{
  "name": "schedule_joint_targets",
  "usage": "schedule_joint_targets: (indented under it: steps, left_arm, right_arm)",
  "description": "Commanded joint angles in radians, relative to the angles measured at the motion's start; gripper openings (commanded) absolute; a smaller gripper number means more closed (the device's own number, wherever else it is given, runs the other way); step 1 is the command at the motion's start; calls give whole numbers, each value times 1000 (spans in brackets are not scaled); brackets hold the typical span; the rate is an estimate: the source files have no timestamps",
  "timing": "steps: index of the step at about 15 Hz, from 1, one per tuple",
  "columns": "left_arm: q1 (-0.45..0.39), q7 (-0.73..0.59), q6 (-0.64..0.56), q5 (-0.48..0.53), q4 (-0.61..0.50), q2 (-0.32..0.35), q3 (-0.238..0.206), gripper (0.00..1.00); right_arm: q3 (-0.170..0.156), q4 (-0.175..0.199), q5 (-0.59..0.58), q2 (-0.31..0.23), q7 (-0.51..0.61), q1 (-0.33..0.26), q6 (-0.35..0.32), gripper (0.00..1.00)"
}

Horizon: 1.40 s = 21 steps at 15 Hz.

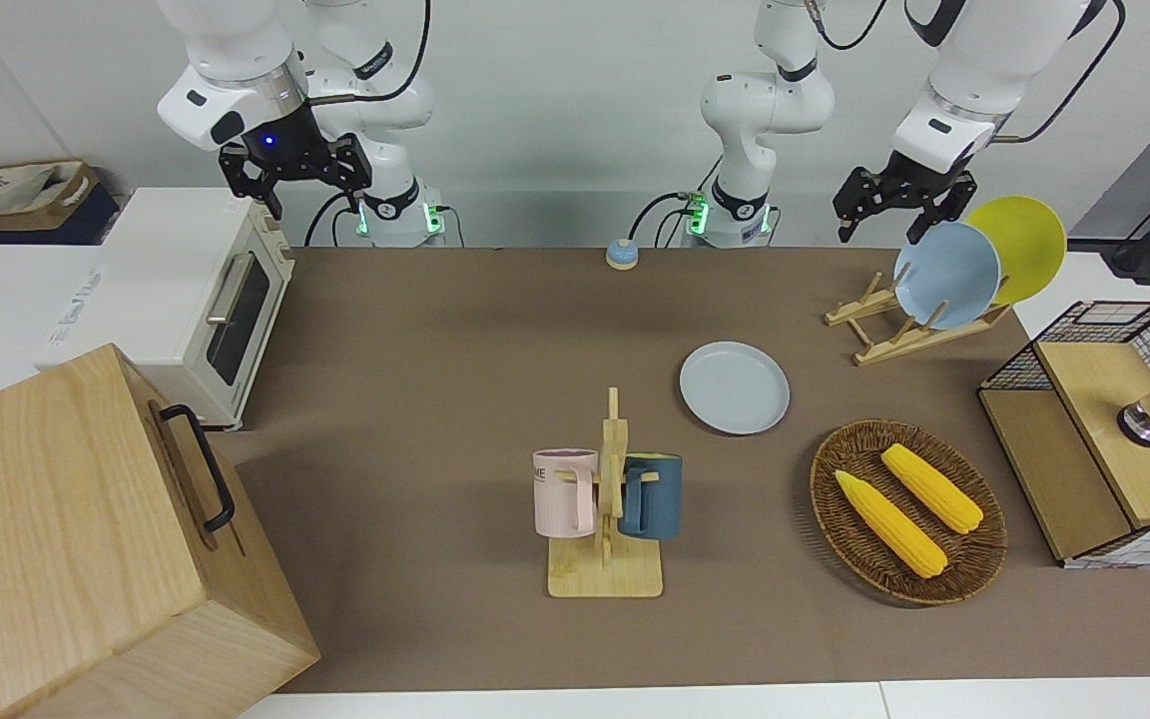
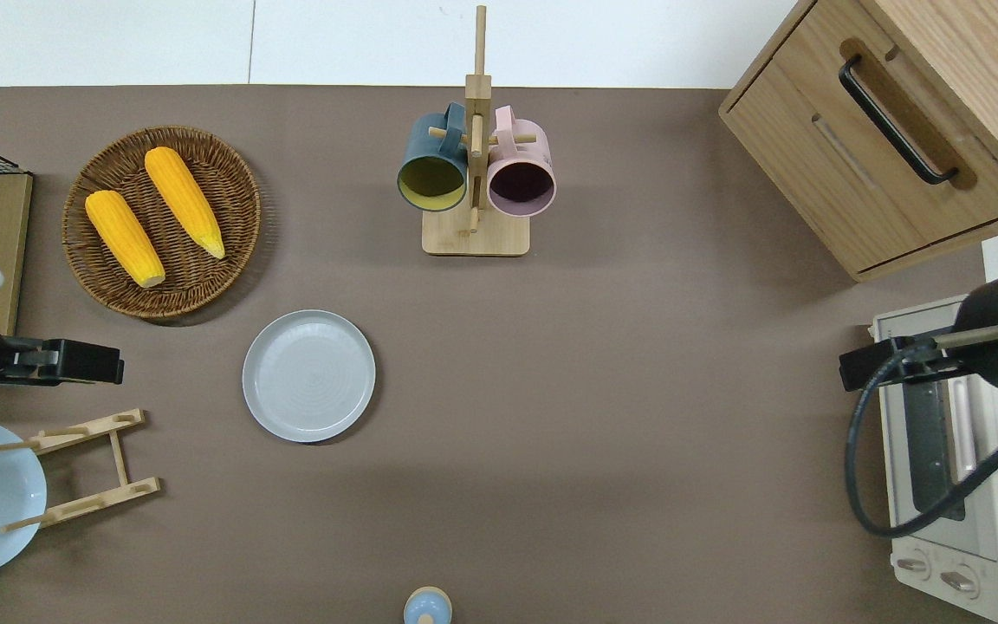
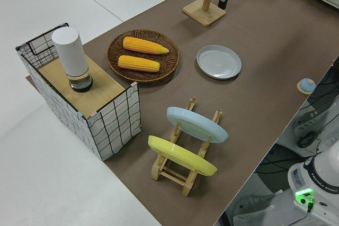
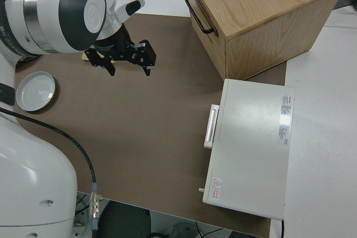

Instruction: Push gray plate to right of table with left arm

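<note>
The gray plate [image 1: 734, 387] [image 2: 308, 375] [image 3: 219, 61] [image 4: 35, 89] lies flat on the brown table [image 1: 435, 399], toward the left arm's end and nearer to the robots than the mug stand. My left gripper [image 1: 884, 228] [image 2: 66, 362] hangs open and empty in the air, over the table between the wicker basket and the plate rack, well apart from the gray plate. My right gripper [image 1: 295, 185] [image 4: 125, 62] is parked, open and empty.
A wicker basket [image 2: 230, 173] holds two corn cobs. A wooden rack [image 1: 894, 335] carries a blue plate [image 1: 946, 275] and a yellow plate [image 1: 1024, 245]. Also here are a mug stand [image 1: 605, 569], a small bell [image 1: 621, 254], a toaster oven [image 1: 191, 300], a wooden cabinet [image 1: 86, 539] and a wire crate [image 1: 1104, 439].
</note>
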<state>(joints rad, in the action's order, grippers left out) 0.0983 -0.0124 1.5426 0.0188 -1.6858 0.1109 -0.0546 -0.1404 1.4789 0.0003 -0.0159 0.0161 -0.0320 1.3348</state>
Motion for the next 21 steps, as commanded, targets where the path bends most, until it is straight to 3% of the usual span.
schedule_joint_targets:
  steps: [1, 21]
  left_arm:
    - [6, 8, 7, -17, -34, 12, 2, 993]
    - [20, 8, 468, 7, -417, 23, 7, 993]
  right_arm:
    - [-16, -9, 4, -2, 13, -20, -16, 983]
    - [-16, -9, 4, -2, 12, -20, -16, 983]
